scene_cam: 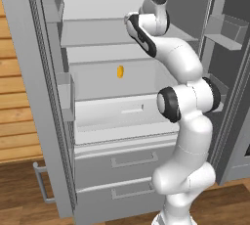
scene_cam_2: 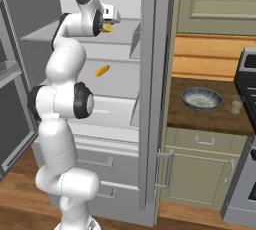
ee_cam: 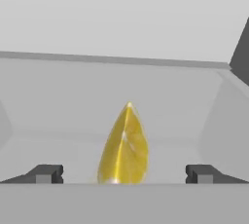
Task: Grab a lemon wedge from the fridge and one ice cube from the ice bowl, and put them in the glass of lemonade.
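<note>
**A:** Lemon wedge (ee_cam: 124,145) first: where do you see it?

**B:** Centre of the hand view, standing between your two fingers (ee_cam: 124,173), which are spread wide with clear space on either side of it. Nothing is gripped. In the left base view the wedge is hidden behind the hand; the yellow-orange piece (scene_cam: 120,71) on the shelf below is another item.

**A:** So how far along are you?

**B:** By my reading, at the very start. The fridge doors are open and you are lined up on the wedge, but the grasp is not yet made. The ice bowl (scene_cam_2: 202,99) sits on the desk (scene_cam_2: 200,119) at the right of the right base view, icy contents apparently untouched, and the glass of lemonade (scene_cam_2: 235,105) stands just beside it, nearer the right edge. I cannot tell at this size whether anything is floating in the glass. Both the wedge and the ice cube look left to deliver.

**A:** Anything in your way?

**B:** The open right-hand fridge door (scene_cam_2: 152,94) stands as a tall panel between the arm and the desk, so you will likely have to back out and go round it. The door bins (scene_cam: 66,97) at the right of the left base view and the shelf above crowd the hand. A stove (scene_cam_2: 247,74) edges the far right.
</note>
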